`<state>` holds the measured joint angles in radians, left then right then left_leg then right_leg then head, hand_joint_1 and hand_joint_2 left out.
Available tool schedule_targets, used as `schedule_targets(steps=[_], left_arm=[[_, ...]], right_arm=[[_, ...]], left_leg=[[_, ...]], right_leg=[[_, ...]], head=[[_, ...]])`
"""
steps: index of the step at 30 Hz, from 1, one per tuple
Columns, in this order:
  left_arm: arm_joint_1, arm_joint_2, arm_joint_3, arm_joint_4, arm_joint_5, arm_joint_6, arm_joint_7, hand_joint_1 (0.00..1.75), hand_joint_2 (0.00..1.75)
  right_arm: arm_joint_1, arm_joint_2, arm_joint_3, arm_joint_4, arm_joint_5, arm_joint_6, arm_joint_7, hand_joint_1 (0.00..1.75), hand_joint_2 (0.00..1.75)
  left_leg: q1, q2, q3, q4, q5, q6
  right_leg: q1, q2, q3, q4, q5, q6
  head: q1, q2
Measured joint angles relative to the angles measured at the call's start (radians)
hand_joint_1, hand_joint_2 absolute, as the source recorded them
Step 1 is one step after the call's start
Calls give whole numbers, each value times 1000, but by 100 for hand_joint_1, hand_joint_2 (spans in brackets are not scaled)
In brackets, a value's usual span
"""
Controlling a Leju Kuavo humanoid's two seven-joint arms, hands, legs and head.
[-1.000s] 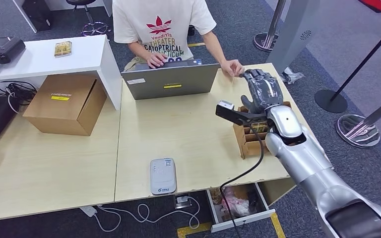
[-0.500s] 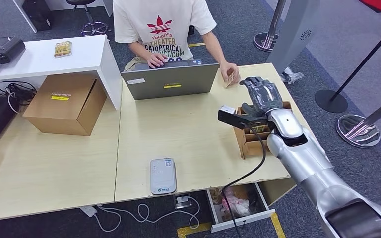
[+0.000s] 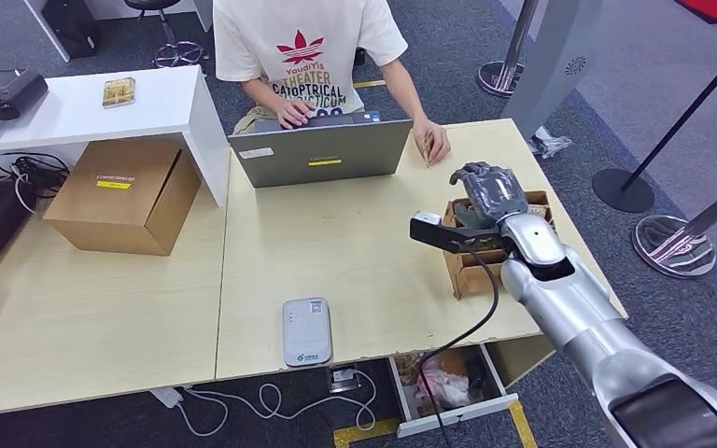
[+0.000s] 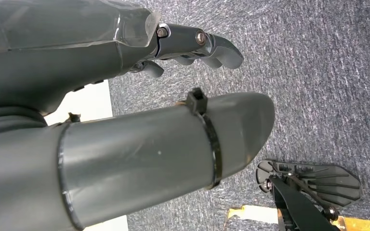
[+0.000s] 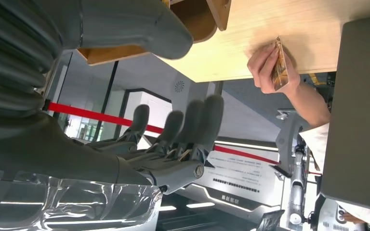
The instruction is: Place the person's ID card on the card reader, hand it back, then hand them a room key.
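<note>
The right hand [image 3: 487, 189] is seen above the wooden card box [image 3: 471, 264] at the desk's right edge, the silver arm rising to it from below. The fingers [image 5: 192, 122] are half curled, the thumb set apart from them; nothing is held between them and nothing is touched (the right wrist view shows open air between thumb and fingers).

A card [image 3: 427, 146] is pinched upright in the person's hand [image 3: 435, 142], which rests on the desk [image 3: 355, 243] beyond the box, just beside the laptop's right corner. In the right wrist view the card [image 5: 280, 67] is seen edge-on, with an orange-brown face, well apart from the robot's fingers; whether it is the ID card or a room key cannot be told.

The card reader [image 3: 306, 330] lies flat near the desk's front edge, well to the left of the box, with nothing on it. The laptop [image 3: 321, 152] stands open at the far side of the desk, the person's other hand behind its lid.

The left hand [image 4: 125, 120] is shown in the left wrist view over grey carpet, its fingers [image 4: 212, 45] open and its thumb straight; nothing is held in it.

A cardboard carton [image 3: 123, 194] sits on the adjoining table, far left of the box.
</note>
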<state>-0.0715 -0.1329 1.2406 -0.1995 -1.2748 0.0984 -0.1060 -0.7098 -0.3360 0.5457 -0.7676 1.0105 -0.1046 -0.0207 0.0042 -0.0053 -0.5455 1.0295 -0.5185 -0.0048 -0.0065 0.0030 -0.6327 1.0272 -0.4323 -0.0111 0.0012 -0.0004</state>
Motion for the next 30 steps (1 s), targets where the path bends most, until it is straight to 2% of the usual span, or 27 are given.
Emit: schedule_targets(steps=[3, 6, 10, 24, 28, 30], left_arm=[[0, 2, 0, 0, 2, 0, 2, 0, 0], [1, 2, 1, 0, 5, 0, 2, 0, 0], [1, 2, 1, 0, 7, 3, 2, 0, 0], [4, 3, 2, 0, 11, 6, 2, 0, 0], [5, 3, 2, 0, 11, 6, 1, 0, 0], [5, 3, 3, 0, 11, 6, 1, 0, 0]], right_arm=[[1, 2, 2, 9, 0, 1, 1, 113, 175], [0, 4, 5, 18, 0, 2, 1, 110, 175], [-2, 5, 14, 36, 0, 0, -2, 84, 175], [-23, 5, 19, 116, -14, -16, -15, 103, 175], [-27, 5, 19, 134, -16, -20, -16, 123, 175], [-29, 5, 19, 142, -17, -20, -17, 117, 175]], left_leg=[[0, 0, 0, 0, 0, 0], [0, 0, 0, 0, 0, 0], [0, 0, 0, 0, 0, 0], [0, 0, 0, 0, 0, 0], [0, 0, 0, 0, 0, 0], [0, 0, 0, 0, 0, 0]], right_leg=[[0, 0, 0, 0, 0, 0], [0, 0, 0, 0, 0, 0], [0, 0, 0, 0, 0, 0], [0, 0, 0, 0, 0, 0], [0, 0, 0, 0, 0, 0], [0, 0, 0, 0, 0, 0]], head=[[0, 0], [0, 0], [0, 0], [0, 0], [0, 0], [0, 0]])
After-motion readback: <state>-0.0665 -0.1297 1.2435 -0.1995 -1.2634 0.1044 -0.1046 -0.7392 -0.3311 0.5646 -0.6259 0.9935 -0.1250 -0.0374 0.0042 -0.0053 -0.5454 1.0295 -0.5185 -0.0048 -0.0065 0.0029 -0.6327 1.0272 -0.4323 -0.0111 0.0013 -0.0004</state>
